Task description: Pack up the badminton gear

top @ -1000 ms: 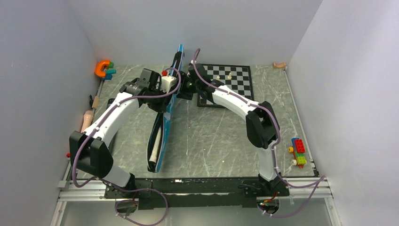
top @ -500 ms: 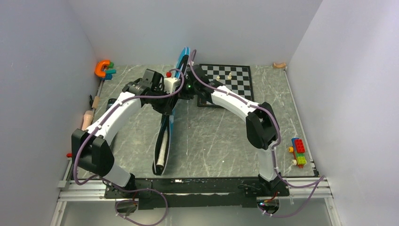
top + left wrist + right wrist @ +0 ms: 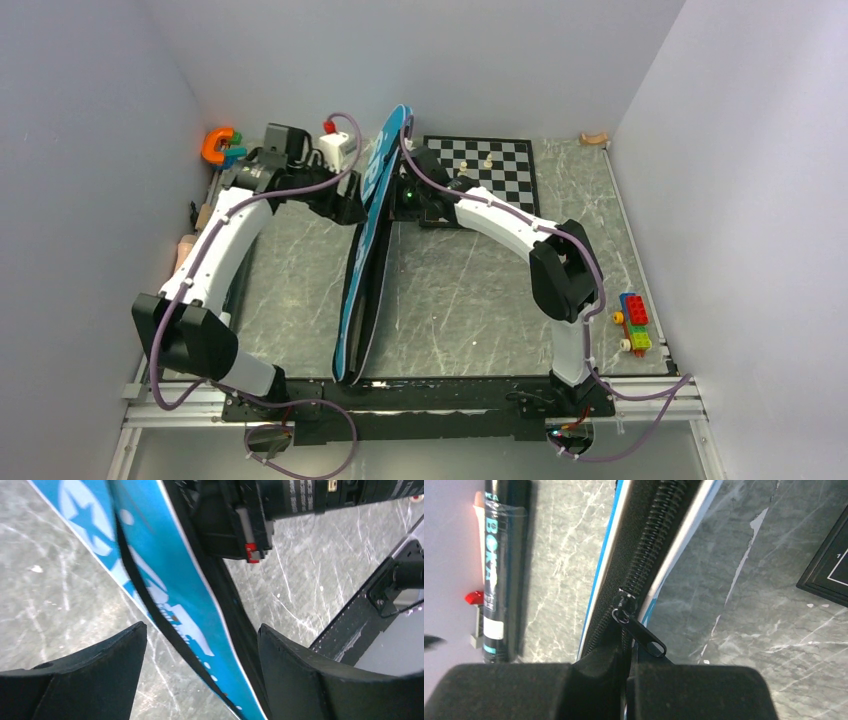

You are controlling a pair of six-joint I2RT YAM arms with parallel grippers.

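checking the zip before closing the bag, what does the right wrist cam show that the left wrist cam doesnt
Right wrist only: the zipper pull tab, the right gripper shut on the zip edge of the blue bag, the black tube by the wall, and a chessboard corner.
Left wrist only: the left gripper open, one finger on each side of the bag without touching it, the bag's white star print, and the black base rail.
Both: the bag and the marbled table.
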